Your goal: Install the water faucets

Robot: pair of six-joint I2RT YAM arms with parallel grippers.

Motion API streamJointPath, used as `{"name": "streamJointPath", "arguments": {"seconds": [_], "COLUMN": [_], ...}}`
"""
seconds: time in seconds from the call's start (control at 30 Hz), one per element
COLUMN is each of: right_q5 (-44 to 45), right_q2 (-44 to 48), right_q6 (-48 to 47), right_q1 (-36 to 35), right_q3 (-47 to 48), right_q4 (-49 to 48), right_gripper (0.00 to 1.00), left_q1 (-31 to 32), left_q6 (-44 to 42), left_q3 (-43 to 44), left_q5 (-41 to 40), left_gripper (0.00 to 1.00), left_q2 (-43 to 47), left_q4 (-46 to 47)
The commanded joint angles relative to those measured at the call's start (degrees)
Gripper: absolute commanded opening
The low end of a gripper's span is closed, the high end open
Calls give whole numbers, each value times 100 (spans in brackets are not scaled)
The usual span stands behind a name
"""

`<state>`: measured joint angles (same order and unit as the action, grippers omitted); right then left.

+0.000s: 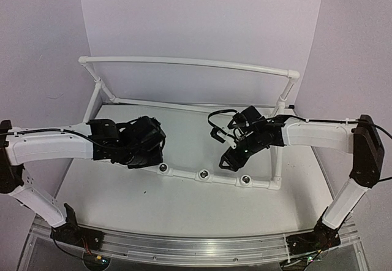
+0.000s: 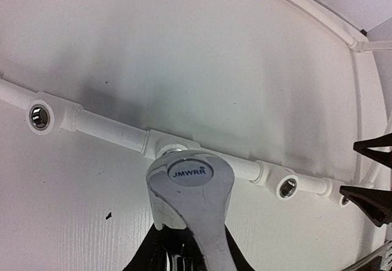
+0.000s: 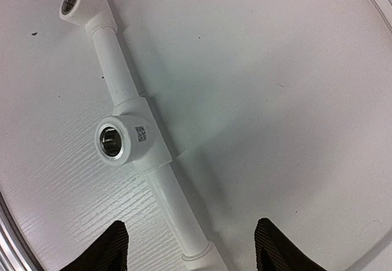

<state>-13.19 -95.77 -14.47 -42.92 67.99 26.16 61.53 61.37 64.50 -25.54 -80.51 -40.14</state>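
A chrome water faucet (image 2: 190, 174) with a "JMWRR" cap stands against a tee socket (image 2: 164, 146) of the white pipe frame (image 1: 184, 62). Its handle runs down into my left gripper (image 2: 188, 249), which is shut on it. From above, the left gripper (image 1: 146, 152) hides the faucet on the left part of the front pipe (image 1: 223, 179). My right gripper (image 1: 233, 159) hovers over the same pipe further right. It is open (image 3: 195, 249), with the pipe (image 3: 171, 203) passing below between its fingertips (image 3: 113, 246) and nothing held.
Open silvery sockets sit along the front pipe (image 1: 163, 168) (image 1: 203, 175) (image 1: 245, 181), with one close to the right gripper (image 3: 111, 141) and another beyond it (image 3: 70, 2). The frame's back rail and uprights (image 1: 283, 99) fence the white tabletop (image 1: 184, 209).
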Motion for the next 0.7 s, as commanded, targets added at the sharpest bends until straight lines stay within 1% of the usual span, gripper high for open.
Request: {"name": "streamJointPath", "arguments": {"seconds": [0.0, 0.17, 0.27, 0.33, 0.5, 0.67], "right_q5": [456, 477, 531, 573, 574, 529], "right_q2": [-242, -407, -474, -449, -425, -458], "right_q6": [-95, -78, -166, -277, -405, -469], "right_q1": [-111, -185, -212, -216, -222, -319], "right_q3": [-145, -272, -317, -361, -462, -566], "right_q4": [-310, -484, -491, -498, -490, -486], "right_gripper": [67, 66, 65, 64, 62, 58], "left_q1": [90, 87, 91, 87, 87, 79], "left_q6": [-74, -215, -458, -484, -546, -605], "left_q3": [464, 208, -26, -134, 136, 122], "left_q5": [-683, -474, -256, -208, -218, -37], "left_gripper": [0, 0, 0, 0, 0, 0], "left_q2": [-244, -227, -123, -97, -500, -792], "left_q4": [-295, 206, 756, 965, 801, 1036]}}
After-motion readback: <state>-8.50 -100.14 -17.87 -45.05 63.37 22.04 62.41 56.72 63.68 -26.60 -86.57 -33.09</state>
